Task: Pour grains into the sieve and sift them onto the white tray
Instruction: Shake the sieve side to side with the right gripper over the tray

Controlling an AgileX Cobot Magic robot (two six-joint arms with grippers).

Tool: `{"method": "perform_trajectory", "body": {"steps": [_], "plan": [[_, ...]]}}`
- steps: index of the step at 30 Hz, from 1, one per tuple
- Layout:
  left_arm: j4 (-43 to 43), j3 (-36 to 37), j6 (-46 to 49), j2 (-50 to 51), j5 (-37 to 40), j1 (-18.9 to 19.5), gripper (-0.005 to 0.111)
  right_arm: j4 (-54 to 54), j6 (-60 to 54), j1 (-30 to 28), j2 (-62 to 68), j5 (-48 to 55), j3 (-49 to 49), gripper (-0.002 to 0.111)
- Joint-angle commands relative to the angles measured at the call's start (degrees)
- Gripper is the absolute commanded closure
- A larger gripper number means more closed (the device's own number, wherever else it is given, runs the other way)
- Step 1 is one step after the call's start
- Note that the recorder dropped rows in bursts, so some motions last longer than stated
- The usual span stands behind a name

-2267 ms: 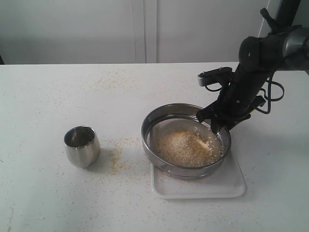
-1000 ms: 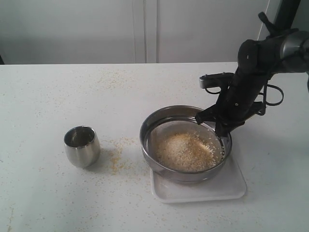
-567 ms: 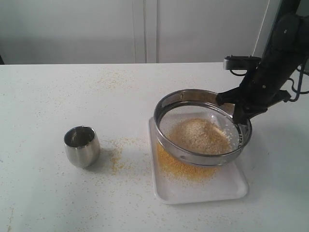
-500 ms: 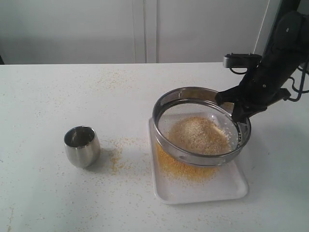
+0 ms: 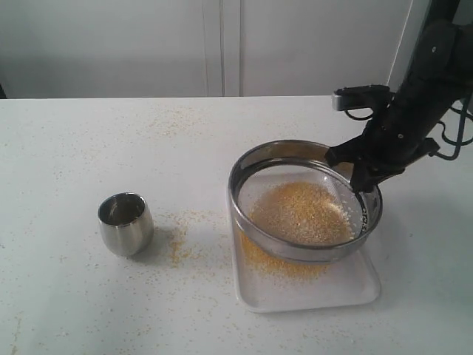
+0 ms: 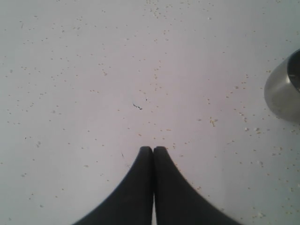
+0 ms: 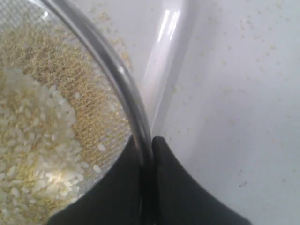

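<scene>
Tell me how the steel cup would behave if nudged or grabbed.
The steel cup looks empty, so it is probably light and easily shoved. Its rounded belly narrows toward the base, so it may tip, then roll. The polished wall could be slippery to grip.

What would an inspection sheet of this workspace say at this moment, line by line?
Surface: white table, speckled with fine crumbs.
Job's things: sieve held over the white tray; grains inside it; yellow meal on the tray.
Clutter: steel cup upright, apart from the tray; spilled grains between them.
Grippers: right gripper shut on the sieve's rim; left gripper shut, holding nothing.
Cables: black cable loops on the right arm.
Surroundings: pale wall panels behind.
</scene>
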Motion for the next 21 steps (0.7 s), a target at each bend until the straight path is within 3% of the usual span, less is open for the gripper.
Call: {"method": "perform_trajectory", "body": {"steps": [1, 4, 8, 12, 16, 19, 21], "plan": [[-0.3, 0.4, -0.2, -0.5, 0.2, 0.2, 0.107, 2.5, 5.9, -0.9, -1.0, -2.7, -0.2, 0.108], [-0.3, 0.4, -0.2, -0.5, 0.2, 0.2, 0.107, 0.9, -5.4, 0.2, -1.0, 1.8, -0.2, 0.108], [-0.3, 0.4, -0.2, -0.5, 0.2, 0.2, 0.107, -0.5, 10.6, -1.4, -1.0, -1.5, -0.2, 0.108], [-0.3, 0.4, -0.2, -0.5, 0.2, 0.2, 0.107, -0.3, -6.2, 0.1, -1.1, 2.1, -0.2, 0.108], [-0.3, 0.4, -0.2, -0.5, 0.2, 0.2, 0.107, -3.4, 15.4, -1.1, -1.1, -3.4, -0.1, 0.108], [-0.3, 0.4, -0.2, -0.5, 0.2, 0.2, 0.107, 1.0, -2.3, 0.9, -1.1, -1.0, 0.5, 0.108], [-0.3, 0.4, -0.2, -0.5, 0.2, 0.2, 0.107, -2.7, -3.5, 1.2, -1.1, -0.8, 0.5, 0.108]]}}
